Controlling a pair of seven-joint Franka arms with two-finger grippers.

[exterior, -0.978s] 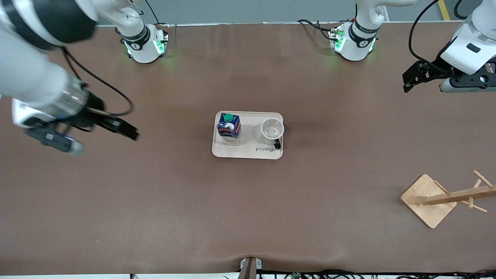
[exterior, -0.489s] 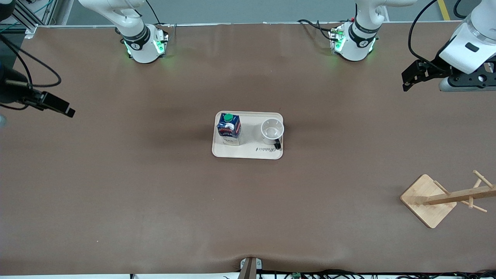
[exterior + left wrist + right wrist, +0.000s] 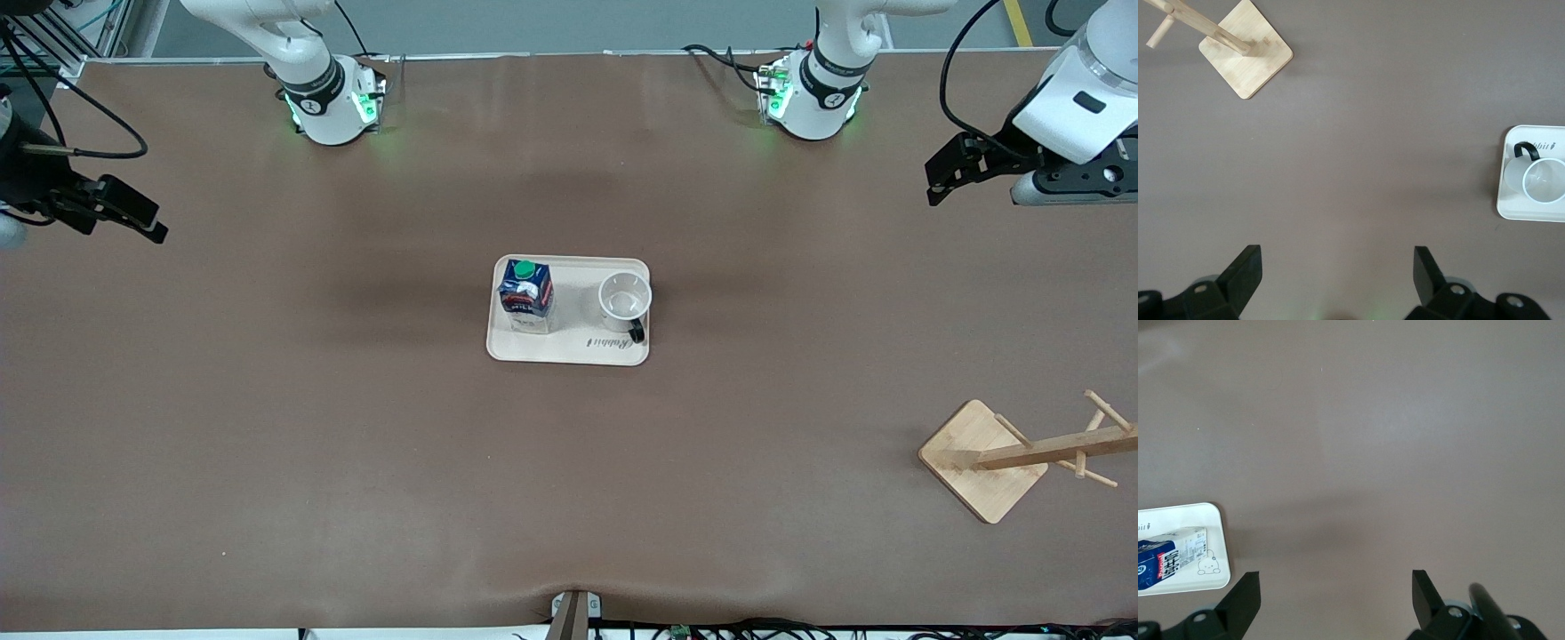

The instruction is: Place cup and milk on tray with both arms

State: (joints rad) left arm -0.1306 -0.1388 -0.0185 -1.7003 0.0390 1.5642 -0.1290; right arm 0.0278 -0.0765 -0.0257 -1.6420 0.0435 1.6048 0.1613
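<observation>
— What's just changed on your side?

— My right gripper (image 3: 133,213) has swung away from the middle, out to the right arm's end of the table; jaws spread, holding nothing. My left gripper (image 3: 947,173) hangs over the left arm's end, jaws spread too, barely shifted.

— And the task?

— Done, I judge. The milk (image 3: 525,294) stands upright on the tray (image 3: 569,351), green cap up; the cup (image 3: 624,298) sits beside it, mouth up, handle toward the front camera. The wooden stand (image 3: 982,460) lies well apart.
</observation>
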